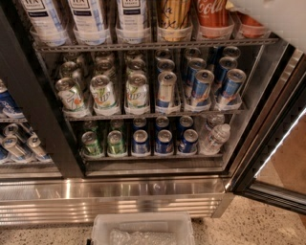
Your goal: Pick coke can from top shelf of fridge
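coke can (213, 13) stands on the top shelf (153, 46) of the fridge (114, 194), second from the right in the front row. it sits in a clear cup holder (213, 32), and only its lower part is in view. a second red can (249, 27) stands just beside it at the right end, partly covered by the white end effector (275, 19). the end effector reaches in from the upper right corner, in front of that end of the shelf. how far open it is, and whether it has hold of anything, i cannot tell.

the step in hand looks like the approach to the grasp. to do it well, the end effector should come in level and square to the chosen can and close on the body above the holder rim. it should then lift straight up until the base clears the holder, and only then draw back.

the gold can (174, 16) stands close on the left and the row is tight, so a wide or skewed entry could knock a neighbour. white tea cans (88, 16) fill the rest of the row. 7up cans (103, 93) and blue cans (201, 86) crowd the rack beneath. the open door (282, 158) hems in the right side, and a plastic bin (143, 229) sits on the floor below.
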`<state>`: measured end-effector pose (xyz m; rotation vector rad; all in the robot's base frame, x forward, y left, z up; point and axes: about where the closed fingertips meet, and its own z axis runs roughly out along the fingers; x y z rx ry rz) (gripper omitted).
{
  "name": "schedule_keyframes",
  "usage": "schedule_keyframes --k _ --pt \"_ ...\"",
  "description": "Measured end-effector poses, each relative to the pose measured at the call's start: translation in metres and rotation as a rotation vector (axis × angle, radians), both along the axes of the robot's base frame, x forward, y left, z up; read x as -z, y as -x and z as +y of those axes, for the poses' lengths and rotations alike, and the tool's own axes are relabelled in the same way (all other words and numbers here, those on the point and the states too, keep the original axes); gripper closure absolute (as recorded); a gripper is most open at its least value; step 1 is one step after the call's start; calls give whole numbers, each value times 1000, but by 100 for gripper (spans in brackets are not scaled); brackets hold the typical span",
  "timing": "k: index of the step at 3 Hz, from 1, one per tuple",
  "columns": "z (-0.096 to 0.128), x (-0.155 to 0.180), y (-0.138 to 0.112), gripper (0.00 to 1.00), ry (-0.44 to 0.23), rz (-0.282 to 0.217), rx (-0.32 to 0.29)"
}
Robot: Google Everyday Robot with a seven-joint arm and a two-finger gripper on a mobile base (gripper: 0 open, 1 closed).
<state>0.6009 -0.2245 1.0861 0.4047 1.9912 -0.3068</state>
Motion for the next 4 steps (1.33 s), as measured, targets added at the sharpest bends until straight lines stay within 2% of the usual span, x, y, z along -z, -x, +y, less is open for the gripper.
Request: schedule_keyframes --k 1,2,3,4 --pt "5 -4 10 0 15 -4 -2" --pt "10 -5 16 0 13 -14 -6" --pt "8 -6 19 0 4 -37 25" --pt "-7 -5 15 19 -26 -52 100"
